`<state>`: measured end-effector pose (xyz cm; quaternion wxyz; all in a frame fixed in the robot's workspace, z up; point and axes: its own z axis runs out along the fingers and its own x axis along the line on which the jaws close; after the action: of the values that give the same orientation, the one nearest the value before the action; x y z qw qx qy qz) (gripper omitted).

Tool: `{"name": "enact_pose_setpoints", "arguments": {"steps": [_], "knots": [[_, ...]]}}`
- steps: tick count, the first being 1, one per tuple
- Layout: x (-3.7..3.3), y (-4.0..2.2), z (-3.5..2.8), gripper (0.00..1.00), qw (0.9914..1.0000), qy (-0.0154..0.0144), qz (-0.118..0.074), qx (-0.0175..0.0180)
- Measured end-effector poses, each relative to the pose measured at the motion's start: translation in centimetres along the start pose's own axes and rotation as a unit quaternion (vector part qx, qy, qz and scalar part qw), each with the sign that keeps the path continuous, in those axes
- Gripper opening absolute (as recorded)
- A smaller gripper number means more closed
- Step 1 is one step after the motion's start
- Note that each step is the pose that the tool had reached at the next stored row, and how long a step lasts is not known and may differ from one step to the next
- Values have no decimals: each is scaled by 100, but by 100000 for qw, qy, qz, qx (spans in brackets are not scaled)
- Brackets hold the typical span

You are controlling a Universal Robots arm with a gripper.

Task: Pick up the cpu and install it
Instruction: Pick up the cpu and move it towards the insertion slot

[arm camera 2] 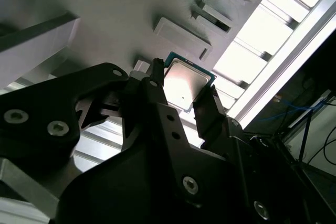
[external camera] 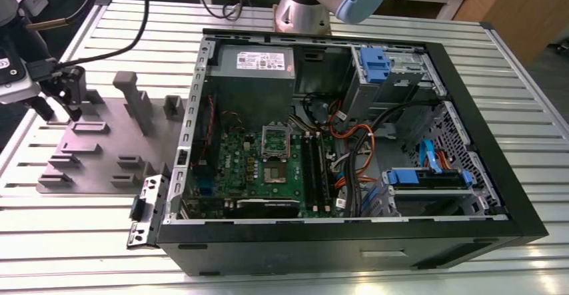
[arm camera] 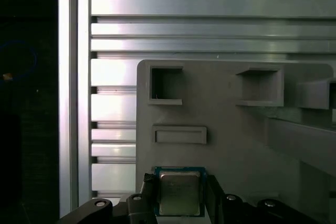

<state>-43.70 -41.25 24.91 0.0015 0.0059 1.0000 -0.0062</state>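
At the exterior view's far left, the gripper [external camera: 58,112] hangs low over the upper left part of a grey plate [external camera: 106,156] with raised blocks, which lies on the slatted table [external camera: 80,242]. In both wrist views its fingers [arm camera: 148,191] press on two opposite edges of the cpu [arm camera: 179,192], pinching it just above the plate's surface, metal top facing the cameras. Right of the plate, in mid-frame, lies the open case [external camera: 356,242]. A green board [external camera: 244,165] sits in its left half, with the socket [external camera: 276,142] near the board's middle. The arm's base [external camera: 307,12] stands at top centre, behind the case.
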Motion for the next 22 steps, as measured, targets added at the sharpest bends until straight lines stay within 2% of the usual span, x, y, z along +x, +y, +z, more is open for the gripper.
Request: {"name": "enact_pose_setpoints", "arguments": {"steps": [22], "knots": [[0, -2, -129, 47, 100000, 3, -1, 4]]}}
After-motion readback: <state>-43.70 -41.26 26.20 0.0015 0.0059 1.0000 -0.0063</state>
